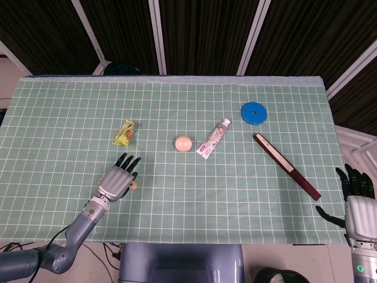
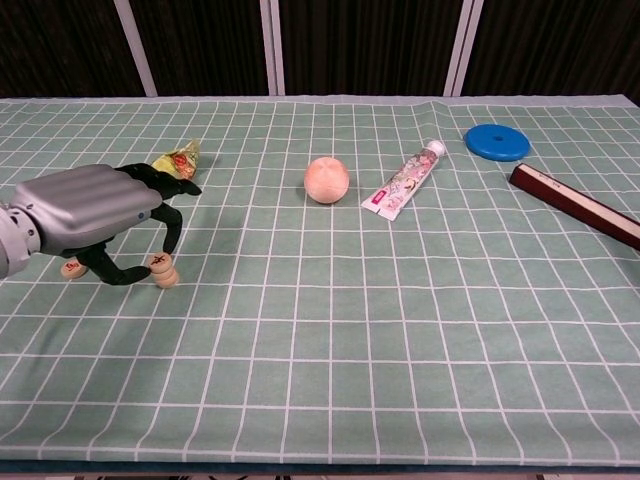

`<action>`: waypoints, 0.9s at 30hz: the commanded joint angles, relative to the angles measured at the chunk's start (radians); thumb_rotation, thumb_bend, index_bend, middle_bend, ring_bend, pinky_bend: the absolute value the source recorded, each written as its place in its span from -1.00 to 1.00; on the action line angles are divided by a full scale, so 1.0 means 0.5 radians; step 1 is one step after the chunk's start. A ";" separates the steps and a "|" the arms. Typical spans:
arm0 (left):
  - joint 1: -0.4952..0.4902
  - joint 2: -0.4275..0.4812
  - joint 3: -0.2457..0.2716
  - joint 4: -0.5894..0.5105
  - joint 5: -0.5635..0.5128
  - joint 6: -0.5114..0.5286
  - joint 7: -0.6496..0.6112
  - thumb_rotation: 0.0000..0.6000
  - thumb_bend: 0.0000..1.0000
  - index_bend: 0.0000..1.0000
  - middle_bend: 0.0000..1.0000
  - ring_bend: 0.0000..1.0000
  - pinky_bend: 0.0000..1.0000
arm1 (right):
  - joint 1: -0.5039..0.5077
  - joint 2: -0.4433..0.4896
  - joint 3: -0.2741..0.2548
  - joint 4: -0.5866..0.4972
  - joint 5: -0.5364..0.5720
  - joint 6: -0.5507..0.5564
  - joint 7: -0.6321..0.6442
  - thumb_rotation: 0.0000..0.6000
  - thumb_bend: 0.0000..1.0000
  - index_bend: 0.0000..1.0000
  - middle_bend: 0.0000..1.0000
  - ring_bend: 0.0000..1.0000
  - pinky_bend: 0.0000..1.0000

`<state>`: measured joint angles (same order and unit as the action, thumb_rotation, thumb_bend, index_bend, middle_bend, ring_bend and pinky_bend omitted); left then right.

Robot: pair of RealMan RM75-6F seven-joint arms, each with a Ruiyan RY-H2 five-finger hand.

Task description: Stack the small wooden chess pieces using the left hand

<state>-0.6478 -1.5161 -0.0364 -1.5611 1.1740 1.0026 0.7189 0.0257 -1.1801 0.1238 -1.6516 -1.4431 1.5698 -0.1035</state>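
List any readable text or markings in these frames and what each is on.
Nothing is legible enough to quote.
Stacked chess pieces: red character on top, too small to read.
Single chess piece: red mark, unreadable.
Toothpaste tube: printed pattern, blurred.
Snack wrapper: red logo, unreadable.

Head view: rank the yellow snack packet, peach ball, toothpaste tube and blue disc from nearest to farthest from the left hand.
From the left hand:
1. Yellow snack packet, just beyond the hand, toward the table's far side.
2. Peach ball, mid-table, to the hand's right.
3. Toothpaste tube, just right of the ball.
4. Blue disc, far right, toward the back.
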 commanded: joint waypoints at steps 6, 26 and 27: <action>-0.004 0.017 0.017 -0.030 0.005 0.015 0.009 1.00 -0.35 -0.15 -0.96 -1.00 -1.00 | 0.001 -0.001 0.000 0.000 -0.001 0.000 -0.001 1.00 -0.54 -0.76 -0.97 -1.00 -1.00; 0.140 0.071 0.037 0.298 0.014 0.063 -0.440 1.00 -0.42 -0.28 -0.97 -1.00 -1.00 | 0.000 -0.003 -0.004 -0.003 -0.010 0.002 -0.002 1.00 -0.54 -0.76 -0.97 -1.00 -1.00; 0.140 0.067 0.036 0.331 0.005 0.046 -0.455 1.00 -0.44 -0.28 -0.97 -1.00 -1.00 | 0.000 -0.004 -0.004 -0.003 -0.010 0.003 -0.005 1.00 -0.54 -0.76 -0.97 -1.00 -1.00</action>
<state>-0.5851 -1.4791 -0.0188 -1.4302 1.1854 1.0433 0.5171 0.0257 -1.1818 0.1217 -1.6529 -1.4479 1.5712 -0.1053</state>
